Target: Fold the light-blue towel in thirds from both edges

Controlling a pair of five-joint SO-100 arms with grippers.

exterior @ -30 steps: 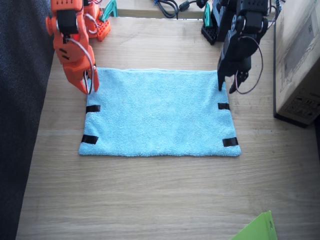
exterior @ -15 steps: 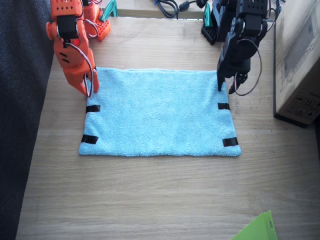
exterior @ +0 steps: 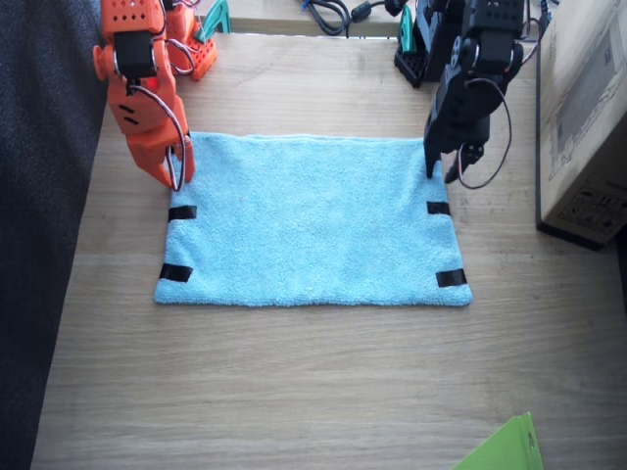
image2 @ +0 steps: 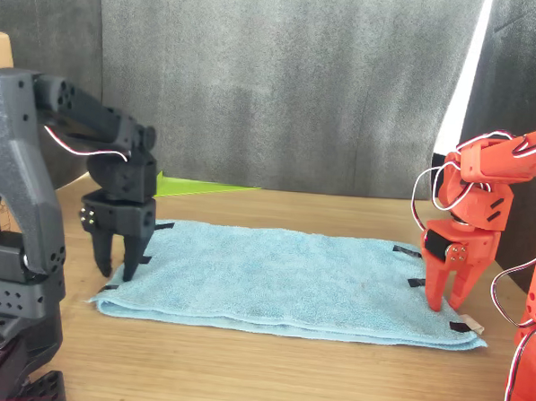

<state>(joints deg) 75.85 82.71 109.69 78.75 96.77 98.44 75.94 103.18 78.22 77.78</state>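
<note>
The light-blue towel (exterior: 312,220) lies flat and unfolded on the wooden worktop (exterior: 294,392), black tape strips along its two short edges. The orange right end effector (exterior: 174,168) points down at one far corner, fingers slightly apart. The black left end effector (exterior: 441,168) hangs over the other far corner, fingers apart, holding nothing.
</note>
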